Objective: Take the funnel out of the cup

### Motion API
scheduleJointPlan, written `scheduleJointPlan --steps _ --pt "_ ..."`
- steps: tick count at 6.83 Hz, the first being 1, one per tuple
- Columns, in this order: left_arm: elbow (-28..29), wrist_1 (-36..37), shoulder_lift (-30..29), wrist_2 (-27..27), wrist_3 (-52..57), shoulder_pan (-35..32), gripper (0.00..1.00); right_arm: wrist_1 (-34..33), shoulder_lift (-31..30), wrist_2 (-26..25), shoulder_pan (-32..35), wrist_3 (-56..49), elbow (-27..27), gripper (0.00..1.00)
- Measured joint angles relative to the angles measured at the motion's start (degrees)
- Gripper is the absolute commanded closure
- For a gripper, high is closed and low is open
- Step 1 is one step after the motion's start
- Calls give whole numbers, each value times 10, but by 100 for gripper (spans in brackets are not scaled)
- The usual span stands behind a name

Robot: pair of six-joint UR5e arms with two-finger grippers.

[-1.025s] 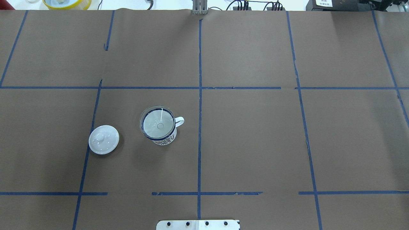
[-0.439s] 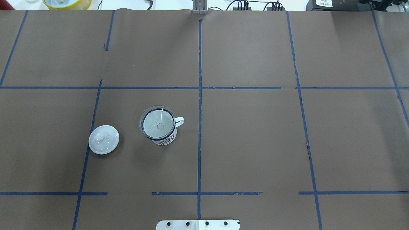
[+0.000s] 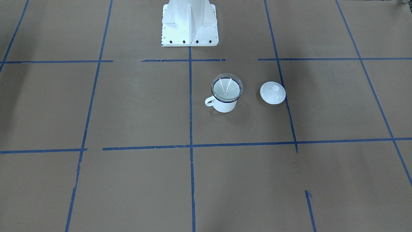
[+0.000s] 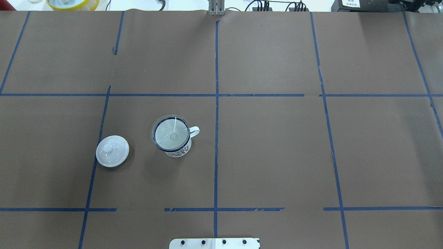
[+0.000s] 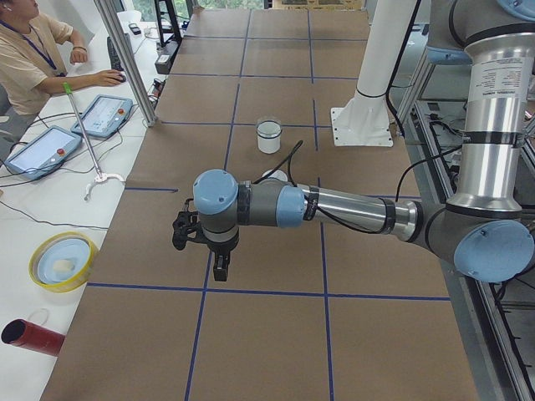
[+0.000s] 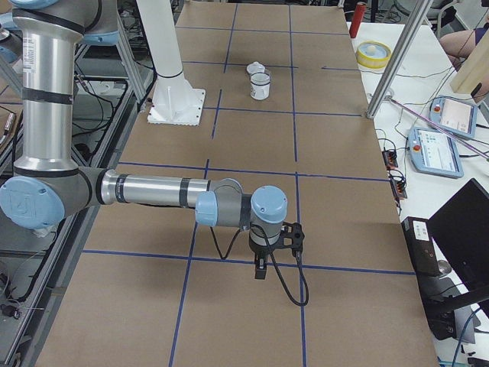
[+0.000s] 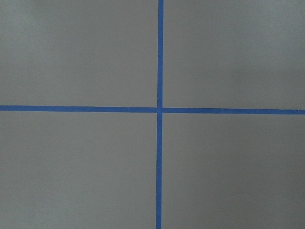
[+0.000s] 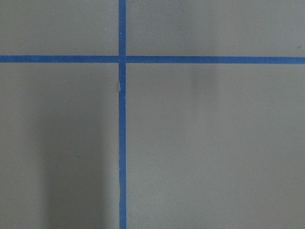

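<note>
The clear funnel (image 4: pixel 166 133) sits upright in the white blue-rimmed cup (image 4: pixel 180 151), left of the centre tape line, handle pointing right. In the front-facing view the funnel (image 3: pixel 227 87) rests in the cup (image 3: pixel 224 107). The cup also shows small in the left view (image 5: pixel 269 138) and the right view (image 6: pixel 260 86). My left gripper (image 5: pixel 219 271) hangs over the table's left end, far from the cup. My right gripper (image 6: pixel 260 271) hangs over the right end. I cannot tell whether either is open or shut. The wrist views show only paper and tape.
A white knobbed lid (image 4: pixel 112 151) lies left of the cup. The robot's white base (image 3: pixel 189 22) stands in front of the cup. A yellow bowl (image 5: pixel 63 261) and a red cylinder (image 5: pixel 29 337) lie beside the table; an operator (image 5: pixel 33 50) sits there.
</note>
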Motion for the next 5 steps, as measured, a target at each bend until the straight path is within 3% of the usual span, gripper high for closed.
scheduleJointPlan --steps 3,5 --pt "-21 0 -2 0 -31 6 0 0 0 0 0 0 0 0" --pt "-93 0 -8 1 -167 58 0 0 0 0 0 0 0 0"
